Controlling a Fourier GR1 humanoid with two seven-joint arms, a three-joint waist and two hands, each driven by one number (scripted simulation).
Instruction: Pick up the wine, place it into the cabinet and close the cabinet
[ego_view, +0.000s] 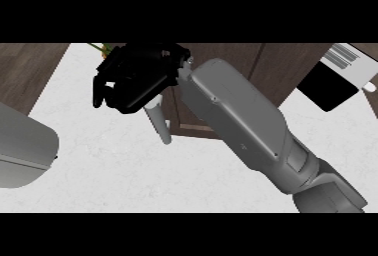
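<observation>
Head view, right hand: I read my right hand (136, 75) as curled at the far left of the cabinet (221, 85); what it grips, I cannot tell
Why there: likely at the door's handle (158, 122), to shut it
Wine: not visible; only a green sliver (103, 49) by the hand
Left forearm: grey bulk (22, 150) at the left edge

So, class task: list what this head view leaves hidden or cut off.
- Wine: not visible; right hand may cover it.
- Cabinet interior: blocked by the right forearm.
- Left hand: out of frame; only the grey left forearm shows.
- Plant: mostly behind the hand.
</observation>
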